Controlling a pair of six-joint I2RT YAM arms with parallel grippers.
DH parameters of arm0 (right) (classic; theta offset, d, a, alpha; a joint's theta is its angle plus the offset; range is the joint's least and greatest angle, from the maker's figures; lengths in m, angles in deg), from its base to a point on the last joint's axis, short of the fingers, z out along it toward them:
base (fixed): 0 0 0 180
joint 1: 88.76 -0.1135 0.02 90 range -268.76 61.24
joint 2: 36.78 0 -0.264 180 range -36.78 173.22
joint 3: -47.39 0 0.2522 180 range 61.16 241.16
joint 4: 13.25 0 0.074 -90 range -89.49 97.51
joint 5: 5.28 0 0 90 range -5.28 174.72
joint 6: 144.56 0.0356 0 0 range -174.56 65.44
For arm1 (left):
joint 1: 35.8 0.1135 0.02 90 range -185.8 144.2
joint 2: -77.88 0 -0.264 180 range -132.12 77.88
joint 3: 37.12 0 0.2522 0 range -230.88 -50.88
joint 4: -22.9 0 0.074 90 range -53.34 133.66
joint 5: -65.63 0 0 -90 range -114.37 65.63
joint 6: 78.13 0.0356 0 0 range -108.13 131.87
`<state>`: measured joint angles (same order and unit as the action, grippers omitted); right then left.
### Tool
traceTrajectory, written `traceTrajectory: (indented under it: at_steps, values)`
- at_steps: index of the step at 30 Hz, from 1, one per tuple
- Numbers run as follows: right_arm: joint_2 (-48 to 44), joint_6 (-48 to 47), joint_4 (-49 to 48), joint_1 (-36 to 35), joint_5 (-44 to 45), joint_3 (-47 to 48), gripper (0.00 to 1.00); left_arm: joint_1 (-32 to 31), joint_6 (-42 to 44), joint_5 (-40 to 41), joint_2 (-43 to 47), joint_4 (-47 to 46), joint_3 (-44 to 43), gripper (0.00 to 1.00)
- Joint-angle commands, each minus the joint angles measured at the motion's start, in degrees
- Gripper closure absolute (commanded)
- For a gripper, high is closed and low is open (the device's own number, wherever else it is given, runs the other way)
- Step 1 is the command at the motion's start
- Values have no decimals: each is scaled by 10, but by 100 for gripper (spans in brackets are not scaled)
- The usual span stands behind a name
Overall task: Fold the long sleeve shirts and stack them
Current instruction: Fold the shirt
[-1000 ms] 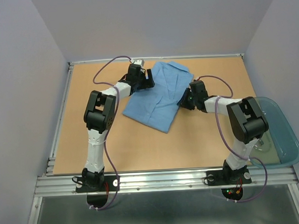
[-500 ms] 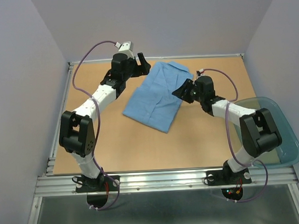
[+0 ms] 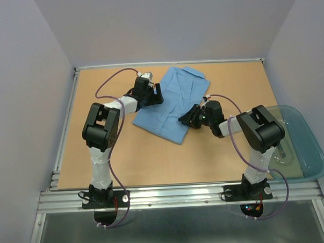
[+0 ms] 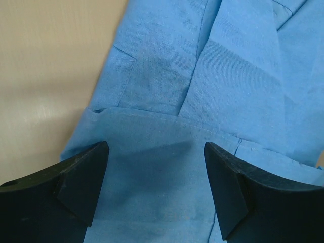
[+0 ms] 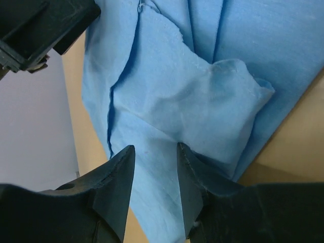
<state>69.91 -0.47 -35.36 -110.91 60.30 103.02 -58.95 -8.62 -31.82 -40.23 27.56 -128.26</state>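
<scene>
One light blue long sleeve shirt (image 3: 174, 97) lies folded on the tan table, collar towards the back wall. My left gripper (image 3: 157, 94) is low over its left edge. In the left wrist view the left gripper (image 4: 156, 152) is open wide, with flat cloth (image 4: 228, 76) under the gap and nothing pinched. My right gripper (image 3: 185, 119) is at the shirt's near right side. In the right wrist view the right gripper (image 5: 155, 148) stands partly open over the shirt (image 5: 202, 91), and a loose fold rests against its right finger (image 5: 190, 172).
A translucent teal tub (image 3: 303, 145) hangs off the table's right edge beside the right arm's base. Bare tan tabletop (image 3: 125, 150) lies in front of the shirt and to its left. Walls stand close on three sides. The left arm's black gripper body (image 5: 40, 25) shows beyond the shirt.
The left arm rose towards the back wall, then came down again to the shirt's left edge. The right gripper slid along the shirt's right side towards its near corner, its jaws wider than before.
</scene>
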Motion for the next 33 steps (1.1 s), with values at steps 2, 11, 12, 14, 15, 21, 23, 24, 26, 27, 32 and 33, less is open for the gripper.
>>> traceTrajectory:
  at_steps: [2,11,12,14,15,21,23,24,26,27,32,33]
  values:
    - [6,-12,-74,3,24,-71,55,-2,0,8,-3,-17,-13,12]
    - [-151,-218,128,-10,81,-68,52,-1,19,30,6,-14,-44,12]
    - [-166,-244,160,-24,96,-52,52,-1,21,30,17,-14,-44,12]
    - [-189,-315,232,-40,137,-29,49,-1,18,37,61,-13,-38,12]
    - [-209,-332,266,-59,148,-9,48,-1,12,45,79,-11,-29,10]
    - [-227,-471,391,-157,242,59,40,-1,-45,145,233,32,45,5]
    - [-222,-522,411,-191,291,71,38,-1,-71,174,289,55,68,1]
    - [-220,-535,428,-219,303,77,38,0,-79,181,307,76,96,1]
    - [-207,-562,447,-243,329,98,37,0,-93,191,367,90,129,1]
    - [-200,-578,455,-263,339,104,37,0,-105,196,386,110,165,1]
    - [-163,-615,495,-306,386,141,36,0,-129,205,531,136,272,1]
    - [-149,-625,501,-316,390,146,36,-1,-136,204,549,147,299,1]
